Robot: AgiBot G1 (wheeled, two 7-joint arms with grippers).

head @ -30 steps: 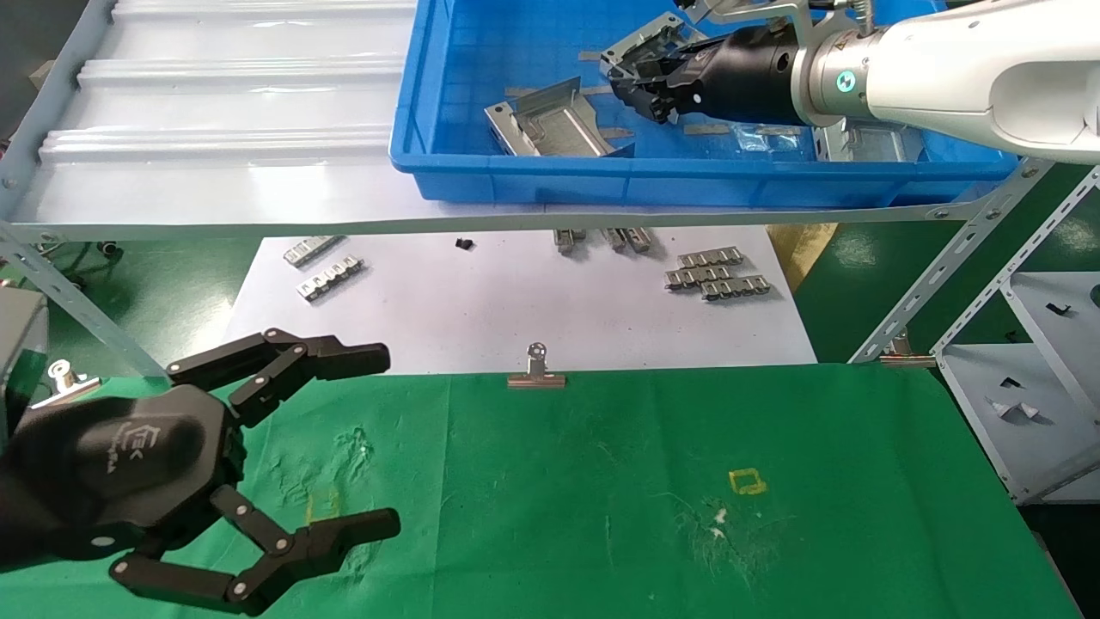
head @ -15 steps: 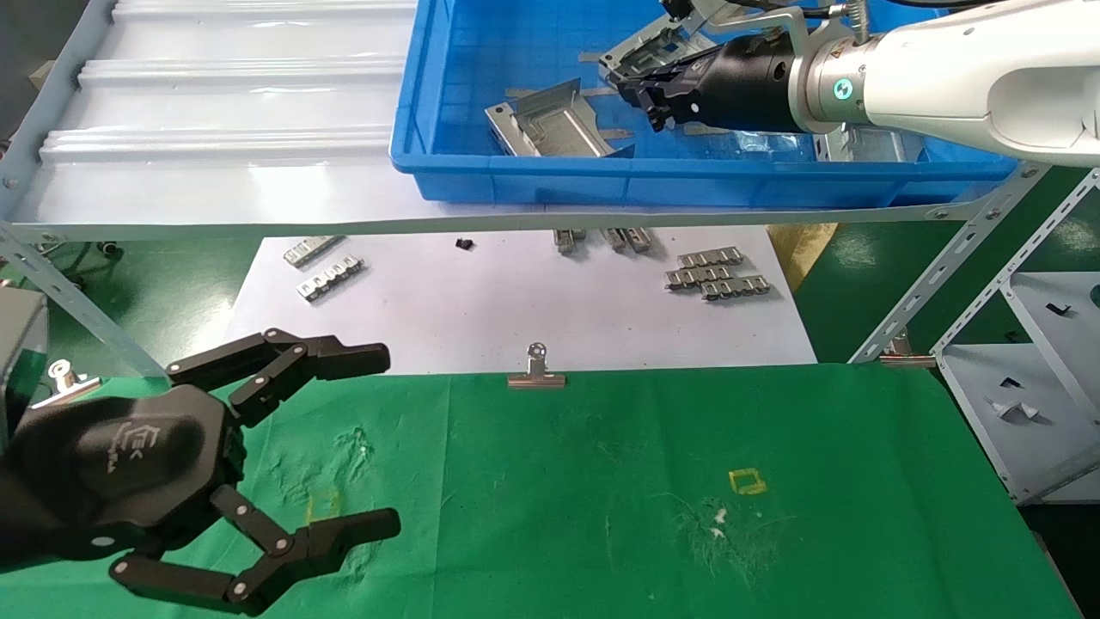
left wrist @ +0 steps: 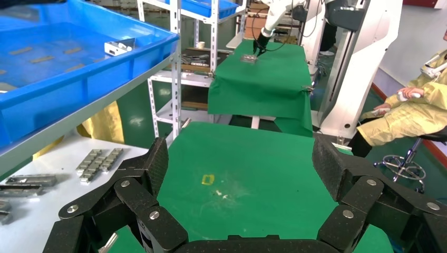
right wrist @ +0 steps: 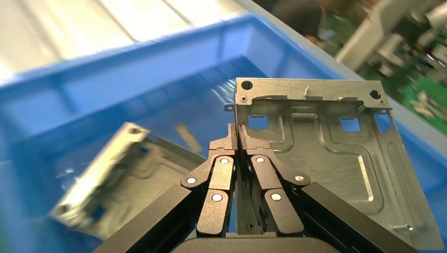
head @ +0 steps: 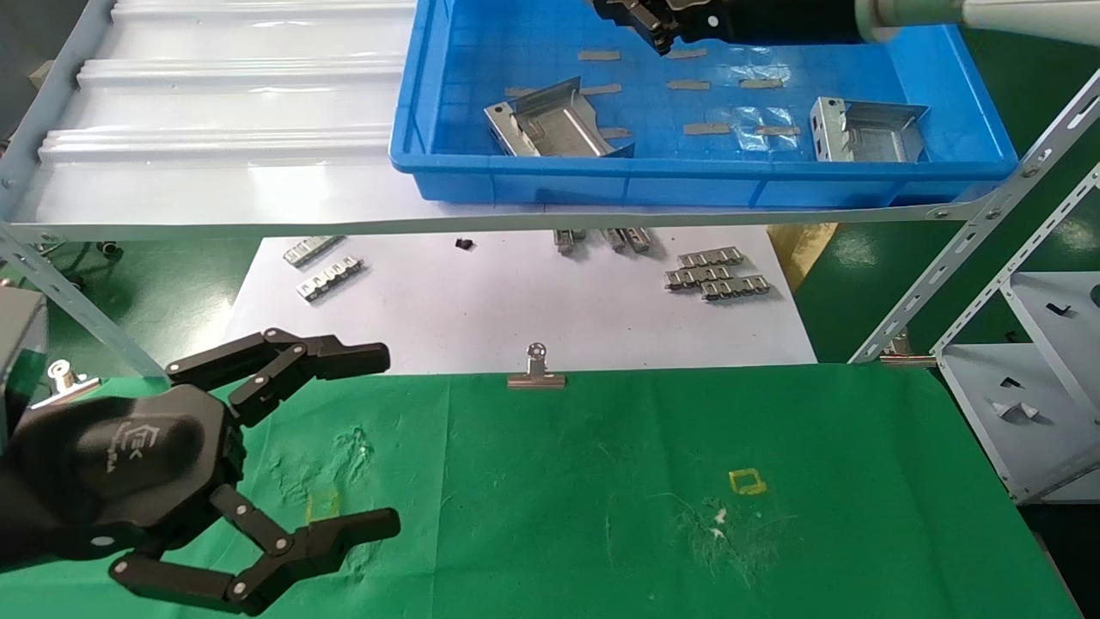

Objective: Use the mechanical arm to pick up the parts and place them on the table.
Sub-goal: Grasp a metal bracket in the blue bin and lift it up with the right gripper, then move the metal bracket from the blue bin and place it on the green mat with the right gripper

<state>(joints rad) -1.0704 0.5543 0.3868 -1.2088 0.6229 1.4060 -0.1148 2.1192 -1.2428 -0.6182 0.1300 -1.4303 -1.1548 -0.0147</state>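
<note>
Right wrist view: the right gripper (right wrist: pixel 236 138) is pinching the bent edge of one stamped sheet-metal part (right wrist: pixel 327 158), fingertips clenched together, above the blue plastic tray (head: pixel 687 180). Two more parts (head: pixel 554 120) are lying in that tray. The left gripper (head: pixel 344 447) is hovering spread wide over the green cloth table (head: pixel 601 481).

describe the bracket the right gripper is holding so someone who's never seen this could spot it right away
Find the blue bin on the pale shelf. Above its far side, the right gripper is shut on one edge of a square silver bracket. Unlike the two brackets lying on the bin floor, this one is held up in the air.
</note>
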